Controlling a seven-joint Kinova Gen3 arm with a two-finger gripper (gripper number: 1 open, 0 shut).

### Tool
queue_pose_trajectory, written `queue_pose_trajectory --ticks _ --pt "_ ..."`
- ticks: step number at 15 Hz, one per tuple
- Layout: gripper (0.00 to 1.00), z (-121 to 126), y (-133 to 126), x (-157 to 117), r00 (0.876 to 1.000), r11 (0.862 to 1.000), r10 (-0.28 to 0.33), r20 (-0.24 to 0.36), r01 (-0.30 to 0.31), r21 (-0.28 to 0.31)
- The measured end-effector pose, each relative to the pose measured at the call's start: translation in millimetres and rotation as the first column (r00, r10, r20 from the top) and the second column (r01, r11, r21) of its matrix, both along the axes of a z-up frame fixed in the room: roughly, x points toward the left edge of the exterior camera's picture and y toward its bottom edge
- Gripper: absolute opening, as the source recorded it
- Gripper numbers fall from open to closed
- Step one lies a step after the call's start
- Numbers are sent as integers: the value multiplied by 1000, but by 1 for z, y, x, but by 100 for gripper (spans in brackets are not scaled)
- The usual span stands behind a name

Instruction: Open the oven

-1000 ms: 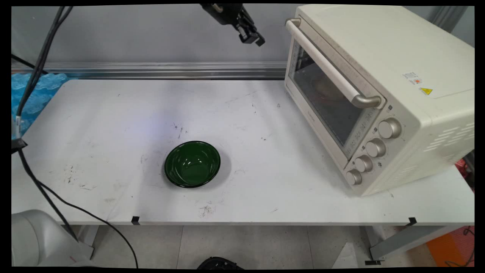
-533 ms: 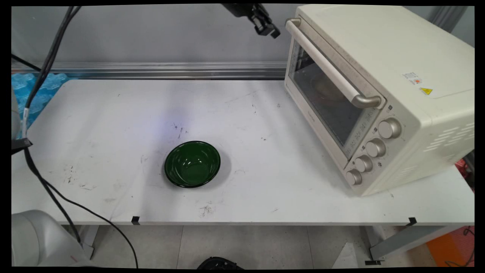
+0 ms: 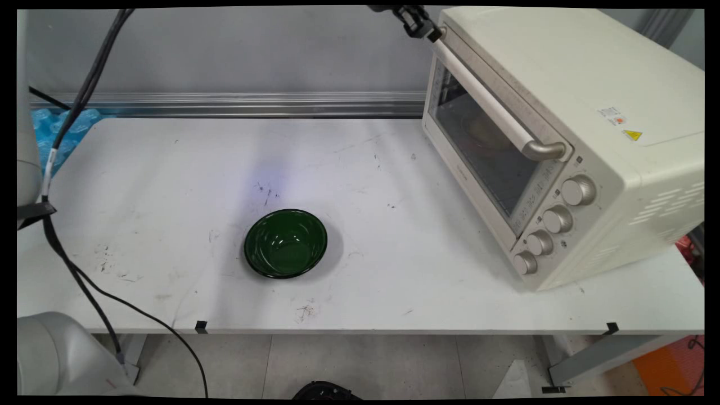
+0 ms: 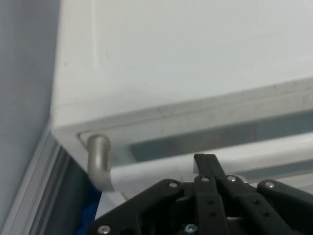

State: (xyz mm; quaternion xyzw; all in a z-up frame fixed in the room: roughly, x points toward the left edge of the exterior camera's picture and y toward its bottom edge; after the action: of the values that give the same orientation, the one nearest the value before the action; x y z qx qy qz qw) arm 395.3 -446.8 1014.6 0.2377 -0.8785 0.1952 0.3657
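Nearest you, the dark green glossy bowl (image 3: 286, 243) sits mid-table on the scuffed white table (image 3: 169, 169), with bare surface all round. Farther back right, your black two-finger gripper (image 3: 423, 27) meets the cream toaster oven's (image 3: 562, 112) pale bar handle (image 3: 489, 101) at its far end. Your hand view shows the fingers (image 4: 208, 169) pressed together against it.

Grey wall (image 3: 225, 50), tiled floor (image 3: 365, 365)

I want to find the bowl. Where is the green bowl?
In the main view the round dark green bowl sits near the middle of the white table, left of the cream toaster oven.
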Motion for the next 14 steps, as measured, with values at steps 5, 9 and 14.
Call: queue_pose_trajectory --ticks 5,9,14 --pt "0 1 -7 -17 999 1000 -3 -34 3 4" --pt "0 -3 -11 -27 998 1000 12 -63 -11 18" --pt "0 -12 -14 -39 995 998 27 -101 -21 54"
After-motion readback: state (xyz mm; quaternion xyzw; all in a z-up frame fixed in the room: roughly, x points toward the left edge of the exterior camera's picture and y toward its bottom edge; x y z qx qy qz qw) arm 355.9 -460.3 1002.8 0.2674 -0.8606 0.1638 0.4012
